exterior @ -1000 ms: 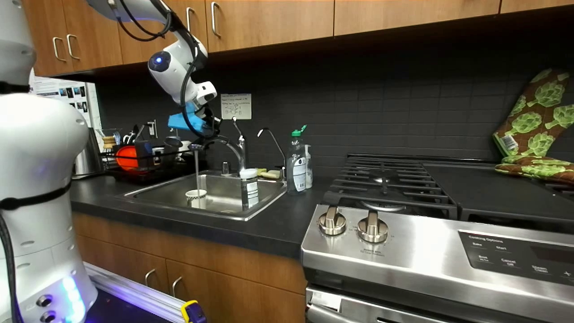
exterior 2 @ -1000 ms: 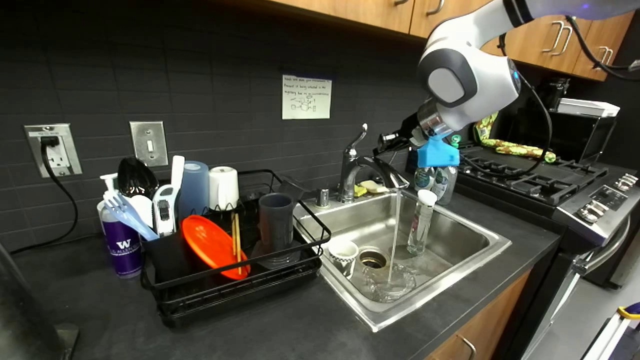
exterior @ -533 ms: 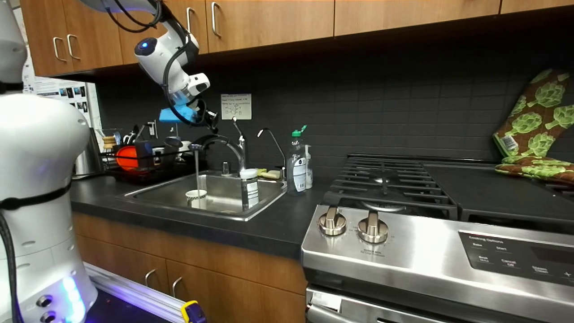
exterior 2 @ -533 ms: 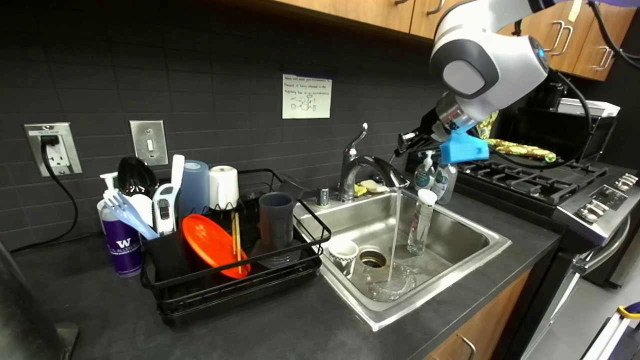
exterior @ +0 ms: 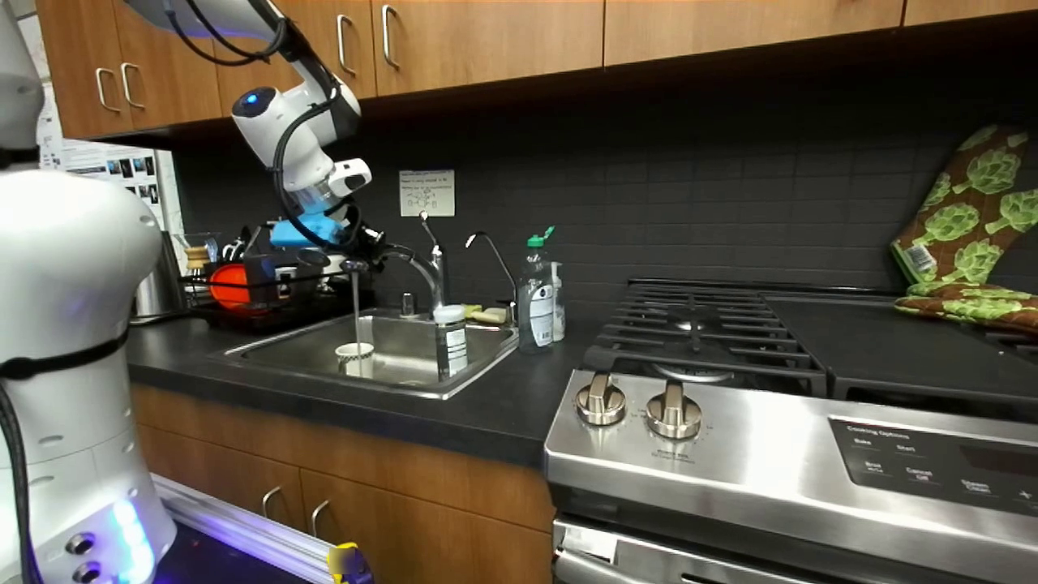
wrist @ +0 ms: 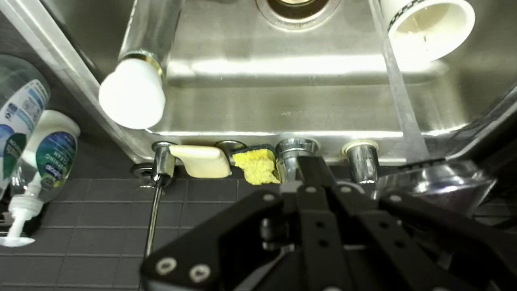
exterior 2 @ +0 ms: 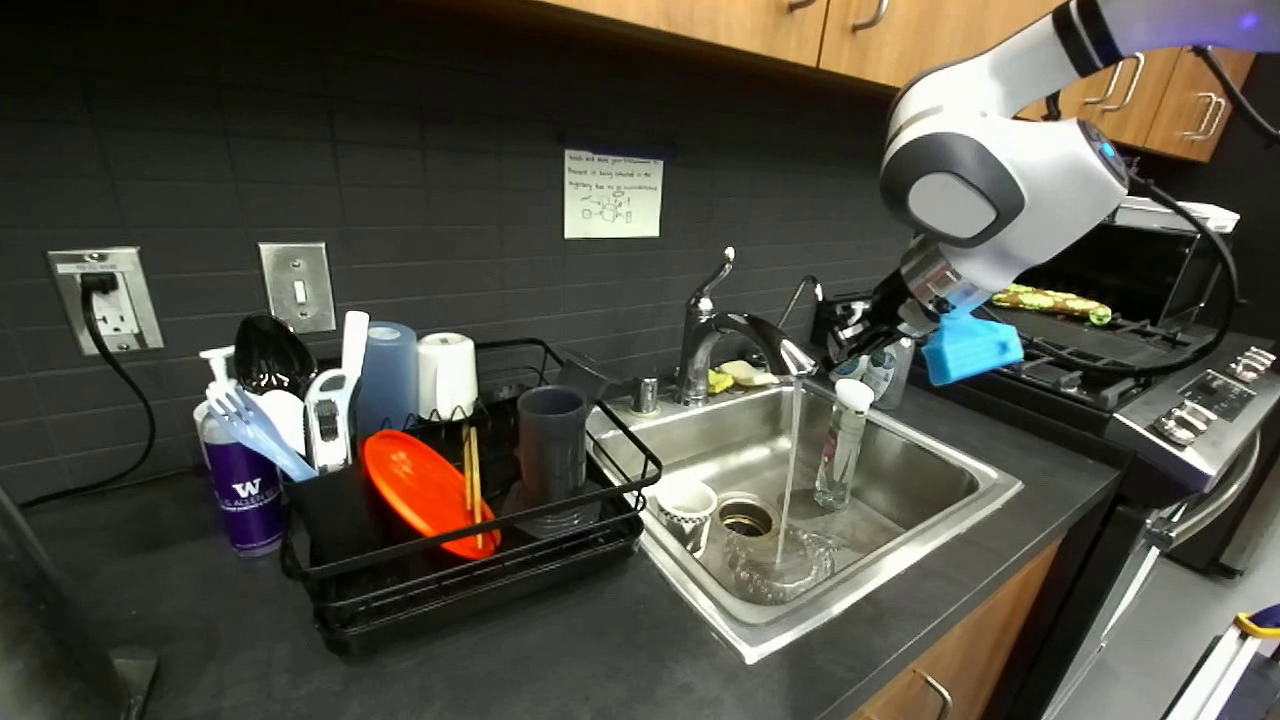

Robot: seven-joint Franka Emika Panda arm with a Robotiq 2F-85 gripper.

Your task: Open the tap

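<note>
Tap point(exterior 2: 748, 324): shiny grey metal, dark in places, thick upright body, curved spout point(exterior 2: 775, 347), single lever point(exterior 2: 717, 275) on top. Stands upright on the back rim of the sink point(exterior 2: 880, 561). Spout arches out over the sink, end pointing down. Lever sticks up, leaning to the same side as the spout in both exterior views. Tap is running: thin unbroken stream of water point(exterior 2: 792, 450) falls from the spout end, hits the sink floor, splashes there. In wrist view, only base at the back rim and spout end at right show, stretch between hidden.
</note>
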